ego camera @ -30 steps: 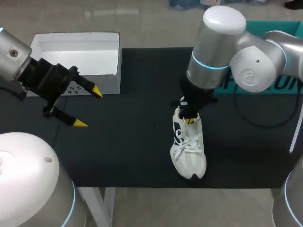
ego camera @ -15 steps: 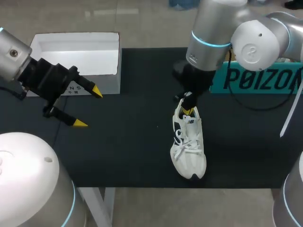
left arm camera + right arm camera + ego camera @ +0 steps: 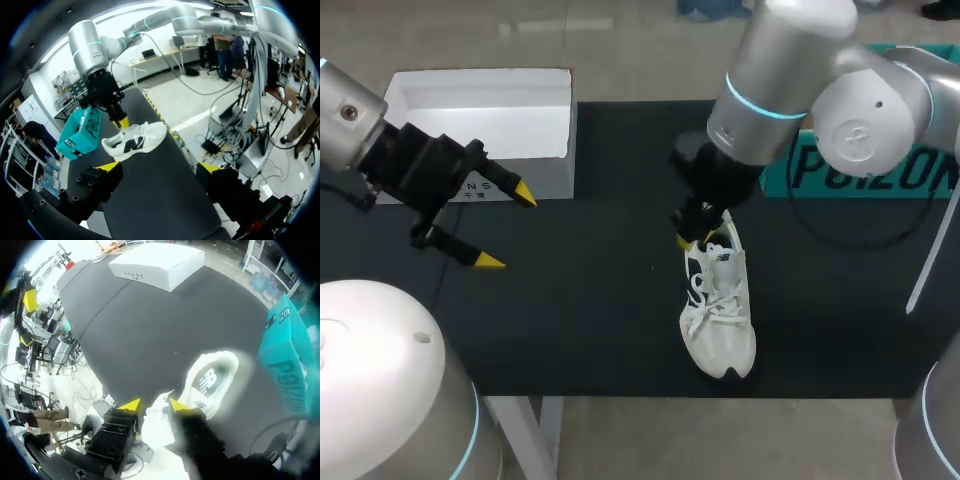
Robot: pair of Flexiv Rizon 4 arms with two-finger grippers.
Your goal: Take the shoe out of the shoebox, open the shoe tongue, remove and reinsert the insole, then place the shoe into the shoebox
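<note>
Right of the middle of the dark table (image 3: 590, 310), the white shoe (image 3: 720, 315) lies on its sole with the laces up. Its toe points toward the near edge and its heel toward the far side. The right gripper (image 3: 698, 240) hangs at the heel end with its yellow tips spread apart. From the right wrist view, the shoe's nearer end shows blurred between and below the tips while the rest of the shoe stretches ahead. Neither finger is seen pressing on it. Well apart, toward the table's left, the left gripper (image 3: 508, 228) hovers with its fingers wide open, just in front of the white shoebox (image 3: 480, 78). The shoebox stands open at the far left. A teal box (image 3: 880, 170) lies behind the right arm at the far right.

Compared with a second ago, the right gripper has lifted off the heel collar, where it had been down. It has also shifted a little to the left, so one yellow tip now shows beside the heel. The shoe has kept its place and heading, and the left arm has not moved.
</note>
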